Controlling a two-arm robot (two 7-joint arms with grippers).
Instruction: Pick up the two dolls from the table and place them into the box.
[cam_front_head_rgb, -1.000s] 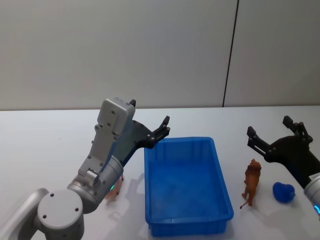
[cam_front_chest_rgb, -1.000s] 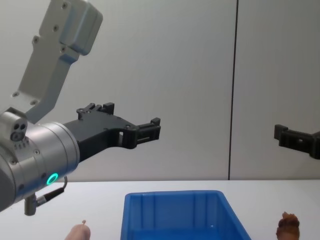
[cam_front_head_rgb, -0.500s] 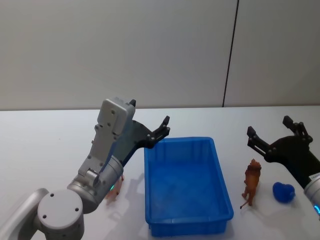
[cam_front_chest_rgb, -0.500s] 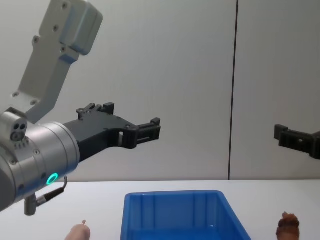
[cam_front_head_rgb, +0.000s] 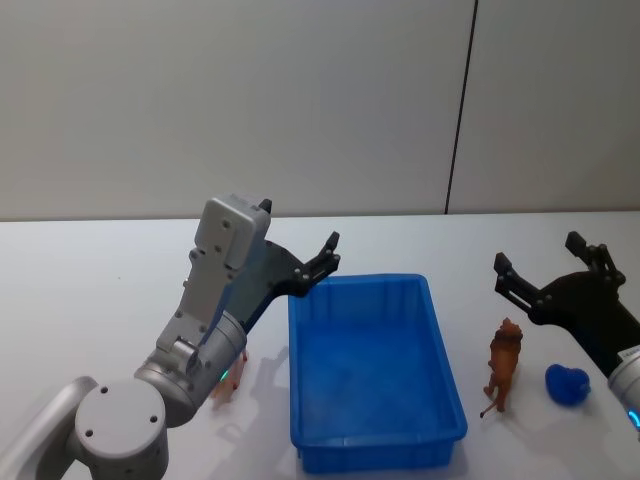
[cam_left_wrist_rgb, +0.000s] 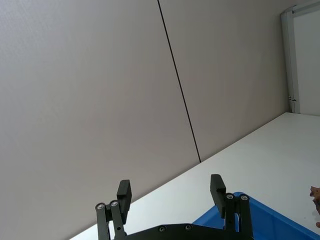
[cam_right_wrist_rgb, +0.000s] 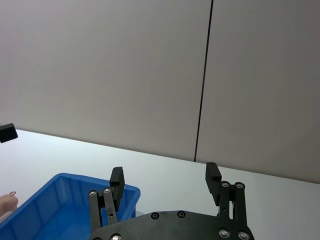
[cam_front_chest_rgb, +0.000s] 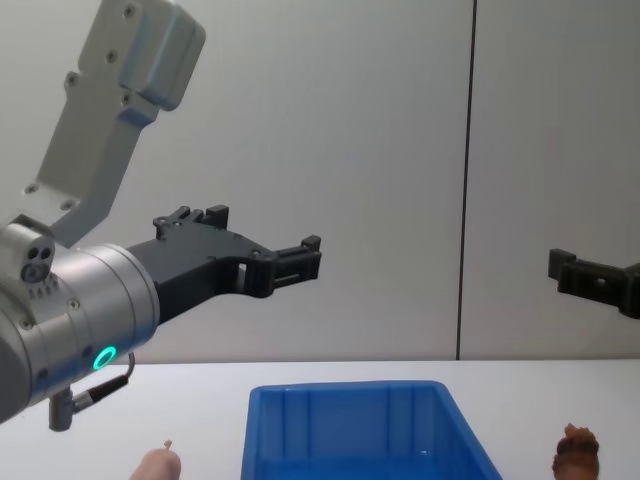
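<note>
Head view catches a blue toy (cam_front_head_rgb: 567, 385) beside the brown doll (cam_front_head_rgb: 503, 365); both jaws spread

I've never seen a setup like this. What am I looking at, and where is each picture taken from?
This is a two-armed robot at a table. One picture looks down from its head, one across from its chest, two from cameras on its wrists. Each arm ends in a two-fingered claw: the left gripper is raised near the blue box, the right gripper raised to the box's right. Both are open and empty. A brown toy stands right of the box, a pink toy lies left of it, and a small blue thing sits farther right.
</note>
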